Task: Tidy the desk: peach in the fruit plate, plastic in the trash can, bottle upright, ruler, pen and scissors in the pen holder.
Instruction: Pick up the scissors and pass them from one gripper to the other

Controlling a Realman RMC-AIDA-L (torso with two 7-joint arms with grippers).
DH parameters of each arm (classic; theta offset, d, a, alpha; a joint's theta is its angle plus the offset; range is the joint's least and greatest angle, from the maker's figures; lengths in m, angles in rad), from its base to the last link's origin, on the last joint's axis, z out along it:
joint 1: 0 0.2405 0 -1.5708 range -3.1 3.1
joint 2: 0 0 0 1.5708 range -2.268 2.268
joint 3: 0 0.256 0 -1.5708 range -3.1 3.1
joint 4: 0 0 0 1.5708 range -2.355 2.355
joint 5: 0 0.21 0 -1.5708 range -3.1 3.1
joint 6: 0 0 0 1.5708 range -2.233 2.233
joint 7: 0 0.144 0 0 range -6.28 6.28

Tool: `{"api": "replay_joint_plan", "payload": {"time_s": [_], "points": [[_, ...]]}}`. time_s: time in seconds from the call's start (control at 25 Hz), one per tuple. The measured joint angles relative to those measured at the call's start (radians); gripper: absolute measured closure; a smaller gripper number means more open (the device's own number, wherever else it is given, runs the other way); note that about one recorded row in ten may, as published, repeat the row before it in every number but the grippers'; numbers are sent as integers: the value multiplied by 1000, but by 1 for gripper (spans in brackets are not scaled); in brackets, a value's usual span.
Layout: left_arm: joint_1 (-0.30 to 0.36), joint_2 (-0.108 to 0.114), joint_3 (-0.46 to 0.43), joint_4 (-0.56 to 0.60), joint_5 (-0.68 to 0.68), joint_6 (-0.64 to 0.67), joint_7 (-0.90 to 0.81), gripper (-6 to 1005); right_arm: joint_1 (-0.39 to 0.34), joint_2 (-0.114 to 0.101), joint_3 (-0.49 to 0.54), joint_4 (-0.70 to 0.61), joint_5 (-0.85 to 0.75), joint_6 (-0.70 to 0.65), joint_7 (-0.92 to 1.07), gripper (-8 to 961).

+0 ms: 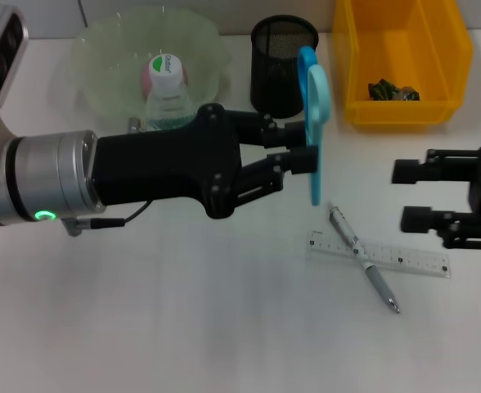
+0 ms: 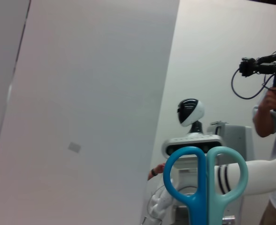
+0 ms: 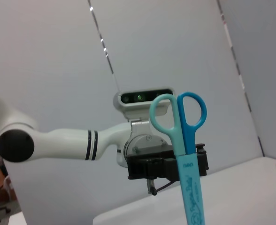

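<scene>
- The desk [image 1: 183, 327] is plain white and matte, lit evenly from above with only soft shadows.
- A dark seam runs along the desk's far edge where it meets the wall.
- Pale grey wall panels [image 2: 81, 93] stand around the room, split by thin dark joints [image 3: 103, 47].
- A small grey mark [image 2: 74, 147] sits on one panel.
- A person [image 2: 274, 117] stands at the side holding a black camera [image 2: 264, 68] with a looping cable.

Blue scissors [image 3: 185, 150] upright, handles up, clamped in left pincer [image 3: 168, 167]; white arm behind.
</scene>
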Motion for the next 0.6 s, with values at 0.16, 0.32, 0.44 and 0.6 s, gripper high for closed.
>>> {"api": "replay_joint_plan", "payload": {"time_s": [0.16, 0.32, 0.44, 0.6], "points": [[-8, 0, 0, -29, 0, 15, 17, 769, 30, 35, -5, -26, -50, 42, 1, 332], [-8, 0, 0, -30, -1, 14, 17, 769, 53, 55, -6, -37, -65, 51, 1, 331], [-13, -1, 0, -32, -1, 11, 17, 769, 73, 62, -7, -38, -73, 48, 2, 331], [-25, -2, 0, -51, -2, 11, 24, 769, 88, 66, -8, -38, -77, 41, 10, 331]]}}
